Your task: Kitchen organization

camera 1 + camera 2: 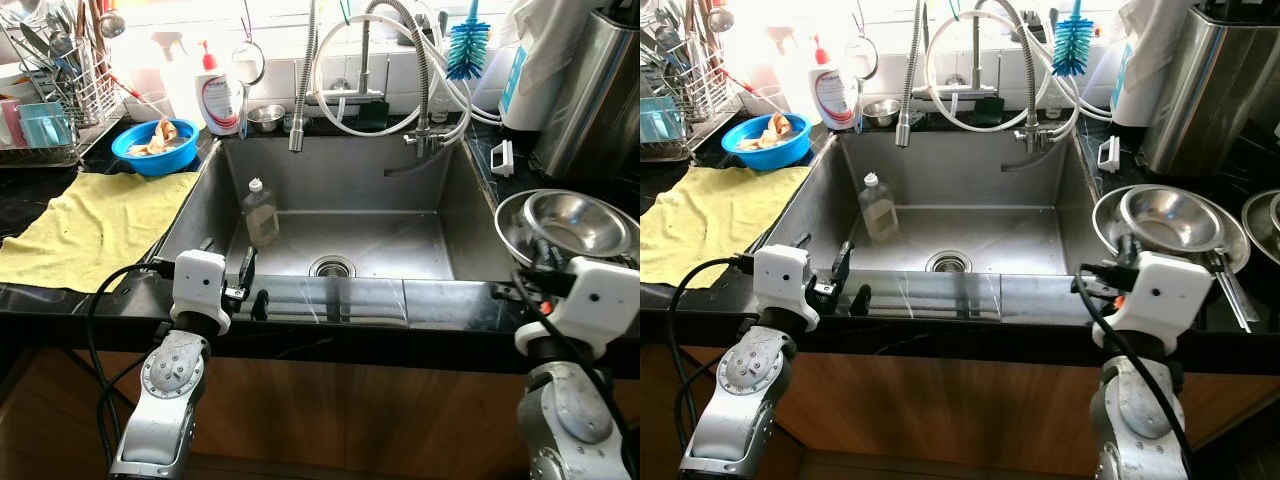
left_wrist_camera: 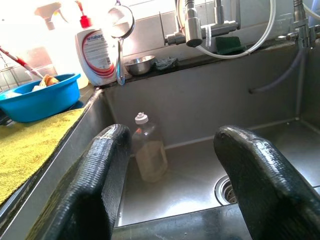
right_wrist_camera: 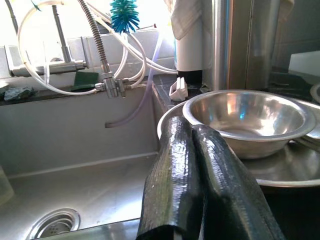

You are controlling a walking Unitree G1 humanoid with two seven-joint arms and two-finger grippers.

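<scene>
Nearest the lens, two silver arms at the counter's front edge: left gripper (image 1: 250, 285) over the sink's near rim, its black fingers (image 2: 97, 180) spread well apart and holding nothing; right gripper (image 3: 192, 175) at the near right corner of the sink, fingers pressed together, empty, just short of the steel bowls. Stainless sink (image 1: 410, 190), large, single basin, round drain (image 1: 331, 267) near the front centre. Yellow towel (image 1: 95, 220), spread flat on the dark counter left of the sink. Stacked steel bowls (image 1: 575, 222), on the counter right of the sink. Blue plastic bowl (image 1: 155, 147), behind the towel, holding pale scraps. White soap bottle (image 1: 220, 100), red pump, red-ringed label, lettering too blurred to read, at the sink's back left corner. Clear bottle (image 1: 260, 210), white cap, pale liquid, upright inside the basin by the left wall. Small steel bowl (image 1: 266, 117), on the back ledge. Blue bottle brush (image 1: 467, 45), hanging above the right back corner.
</scene>
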